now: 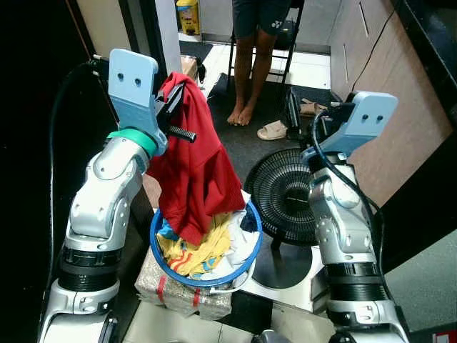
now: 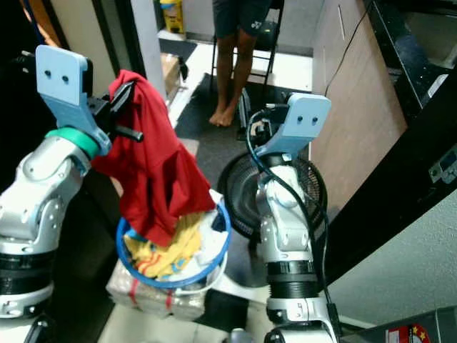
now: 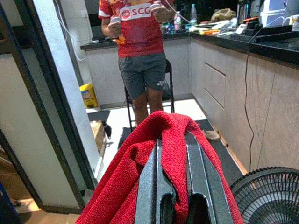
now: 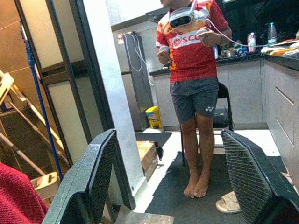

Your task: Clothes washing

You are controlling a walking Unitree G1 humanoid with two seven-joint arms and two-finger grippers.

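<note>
The left gripper [image 3: 180,154] has its two long black fingers [image 3: 152,186] pressed together on a red garment [image 1: 193,164] of coarse knitted cloth, which is draped over the fingertips and hangs down below them in loose folds. The lower end of the red garment reaches into a round basket with a blue rim [image 1: 246,263], directly under the fingers. In the basket lie crumpled clothes, yellow with coloured stripes [image 1: 189,254] and white [image 1: 239,243]. The right gripper [image 4: 175,182] is raised beside it, its ribbed black fingers [image 4: 245,172] wide apart with nothing between them. Beyond these fingers a barefoot person [image 4: 196,70] in a red shirt stands, and a round black fan [image 1: 282,193] with a wire grille lies near the basket.
</note>
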